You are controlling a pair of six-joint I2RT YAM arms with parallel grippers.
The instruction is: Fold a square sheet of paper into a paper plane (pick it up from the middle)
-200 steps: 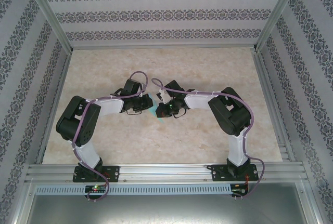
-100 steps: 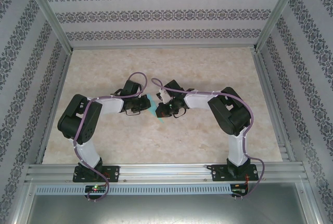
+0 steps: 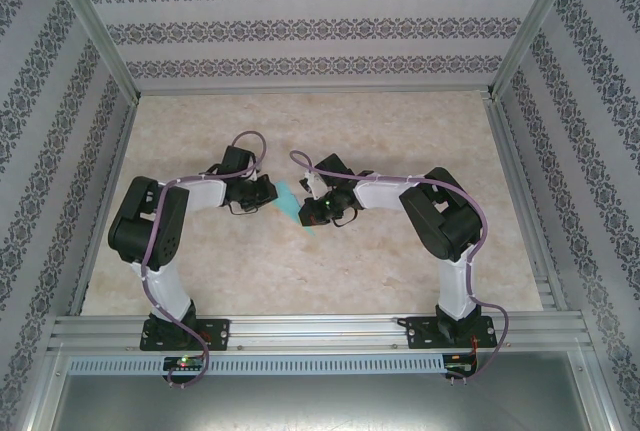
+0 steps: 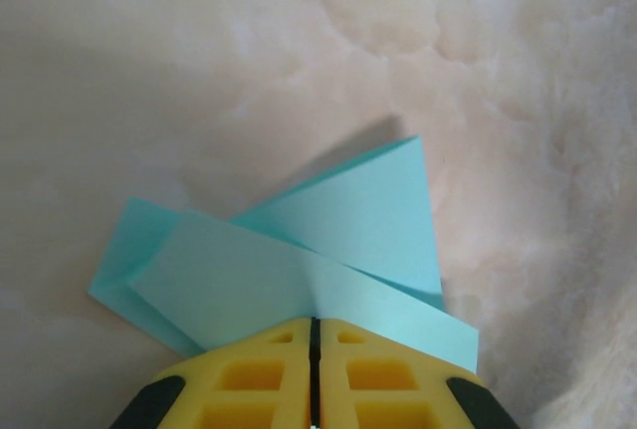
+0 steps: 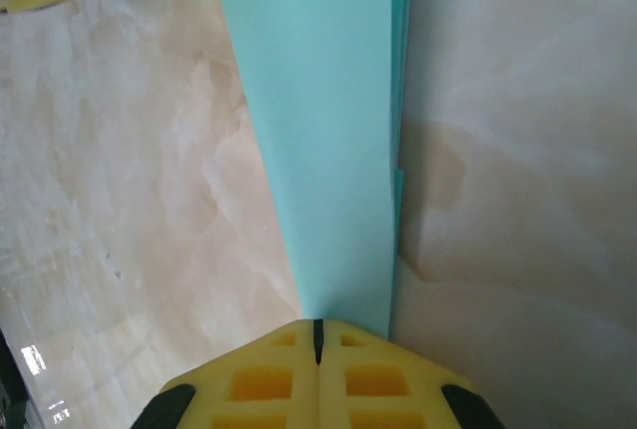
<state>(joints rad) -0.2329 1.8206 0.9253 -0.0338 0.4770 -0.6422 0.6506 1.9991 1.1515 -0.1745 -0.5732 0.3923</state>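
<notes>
My left pincer (image 4: 315,324), slightly open at one end of the folded teal paper sheet (image 4: 328,240), has moved toward frame left; my right pincer (image 5: 318,327) stays clenched on its other end, centre of the pale marbled bench (image 3: 400,281).

A robotics lab test cell: aluminium-profile posts (image 3: 90,21) and patterned backdrop walls (image 3: 320,26) (a wallpaper-like print) box in the marble-look tabletop (image 3: 400,131) beyond the left claw (image 3: 274,196).
</notes>
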